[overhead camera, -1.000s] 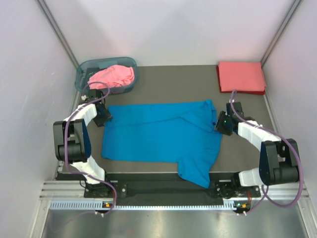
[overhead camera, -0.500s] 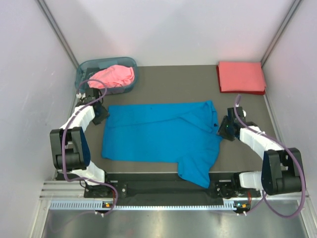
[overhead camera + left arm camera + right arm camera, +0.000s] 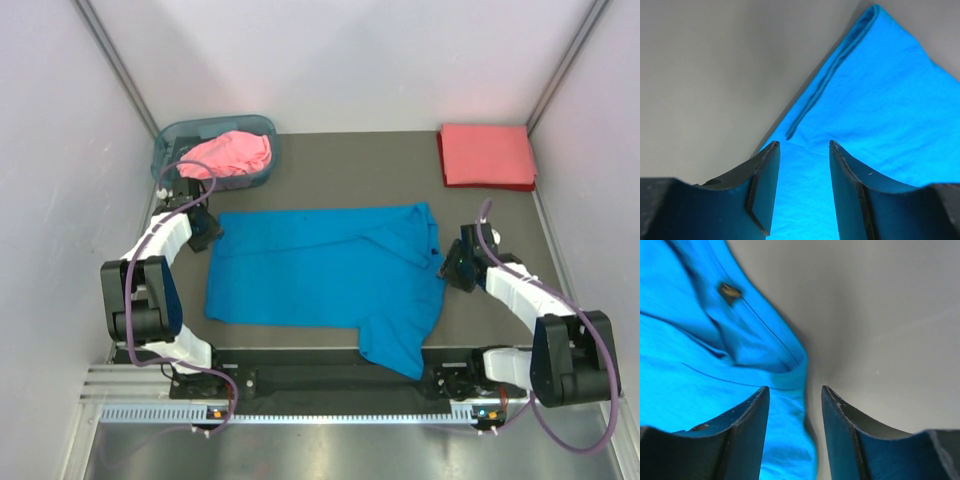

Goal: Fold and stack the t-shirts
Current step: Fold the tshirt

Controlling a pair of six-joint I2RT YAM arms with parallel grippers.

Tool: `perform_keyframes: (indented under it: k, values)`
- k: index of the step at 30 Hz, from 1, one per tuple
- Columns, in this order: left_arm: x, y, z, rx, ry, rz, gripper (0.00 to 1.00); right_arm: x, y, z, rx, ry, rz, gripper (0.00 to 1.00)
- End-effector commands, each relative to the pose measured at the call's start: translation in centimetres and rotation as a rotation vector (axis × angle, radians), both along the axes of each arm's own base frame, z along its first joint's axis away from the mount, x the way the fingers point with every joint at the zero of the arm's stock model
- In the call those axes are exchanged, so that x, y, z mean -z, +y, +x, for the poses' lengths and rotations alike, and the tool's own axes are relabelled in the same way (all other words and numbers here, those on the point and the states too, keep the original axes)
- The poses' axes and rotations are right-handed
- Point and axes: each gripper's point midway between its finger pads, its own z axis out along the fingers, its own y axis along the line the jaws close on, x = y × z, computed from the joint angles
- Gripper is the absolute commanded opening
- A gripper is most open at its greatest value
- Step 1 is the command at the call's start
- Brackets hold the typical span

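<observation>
1. Desk layout. The dark desk (image 3: 370, 165) carries three t-shirts. The bright blue t-shirt (image 3: 320, 265) lies spread flat at the centre, its long axis running from left to right. One part of it reaches toward the near edge of the desk, on the right side. The coral-red t-shirt (image 3: 487, 155) lies folded into a neat rectangle at the far right corner, well apart from the blue one. The pink t-shirt (image 3: 228, 153) sits crumpled inside the translucent blue-grey basket (image 3: 168, 142) at the far left corner.

2. Left hand. The left hand (image 3: 207, 233) is low over the far left corner of the bright blue t-shirt, just in front of the basket. In the left wrist view its fingers (image 3: 765, 185) stand spread, with a clear gap between them. Blue cloth fills that gap from below, and the hemmed edge of the shirt runs away diagonally across bare desk. No cloth is pinched between the fingers.

3. Right hand. The right hand (image 3: 450, 265) is at the right edge of the bright blue t-shirt, near the collar. In the right wrist view its fingers (image 3: 747, 425) are also spread. The shirt's edge lies below the gap: the left finger is over blue cloth and the right finger is over bare desk. A small dark label (image 3: 730, 291) shows on the cloth further out. This hand grips nothing.
</observation>
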Motion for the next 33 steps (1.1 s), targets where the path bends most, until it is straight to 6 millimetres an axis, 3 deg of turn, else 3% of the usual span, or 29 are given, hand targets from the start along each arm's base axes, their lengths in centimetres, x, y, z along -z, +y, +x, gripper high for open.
perform_keyframes:
  k: [1, 4, 5, 8, 9, 12, 16, 20, 24, 26, 27, 30, 33]
  values:
    - [-1.7, -0.6, 0.4, 0.017, -0.061, -0.033, 0.49, 0.8, 0.8, 0.1, 0.008, -0.013, 0.039, 0.45]
    - [-2.3, -3.0, 1.0, 0.088, -0.126, -0.145, 0.49, 1.7, 0.7, 0.1, 0.013, -0.012, 0.036, 0.41]
    - [-2.9, -4.2, 1.0, 0.115, -0.153, -0.204, 0.49, 2.0, 0.5, 0.0, 0.018, 0.001, 0.029, 0.33]
    - [-3.2, -5.3, 0.4, 0.123, -0.185, -0.259, 0.50, 2.3, -0.7, -0.3, 0.033, 0.034, -0.025, 0.00]
    - [-3.3, -5.3, 0.1, 0.123, -0.186, -0.260, 0.50, 2.0, -1.3, -0.2, 0.042, 0.039, -0.046, 0.00]
    - [-3.9, -5.1, -0.2, 0.119, -0.175, -0.247, 0.50, 1.6, -4.0, -1.1, 0.089, 0.068, -0.135, 0.00]
    - [-4.6, -5.1, 0.2, 0.119, -0.190, -0.243, 0.50, 0.6, -5.3, -1.2, 0.141, 0.068, -0.163, 0.00]
    - [-3.3, -5.6, 0.6, 0.119, -0.159, -0.283, 0.50, -0.7, -7.9, -0.3, 0.216, 0.053, -0.193, 0.01]
    - [-2.3, -6.4, 1.2, 0.159, -0.148, -0.275, 0.50, -2.8, -9.0, 0.7, 0.210, 0.038, -0.211, 0.22]
    - [-2.0, -5.8, 1.7, 0.171, -0.132, -0.237, 0.49, -5.6, -8.7, 2.4, 0.156, -0.033, -0.206, 0.30]
    - [-2.8, -5.4, 2.5, 0.174, -0.147, -0.215, 0.48, -6.6, -8.3, 3.1, 0.126, -0.065, -0.193, 0.33]
    - [-3.1, -5.4, 4.2, 0.215, -0.176, -0.205, 0.47, -10.3, -5.9, 6.2, -0.049, -0.186, -0.136, 0.43]
    - [-2.6, -5.7, 5.1, 0.252, -0.181, -0.210, 0.47, -11.5, -1.7, 8.6, -0.290, -0.272, -0.041, 0.45]
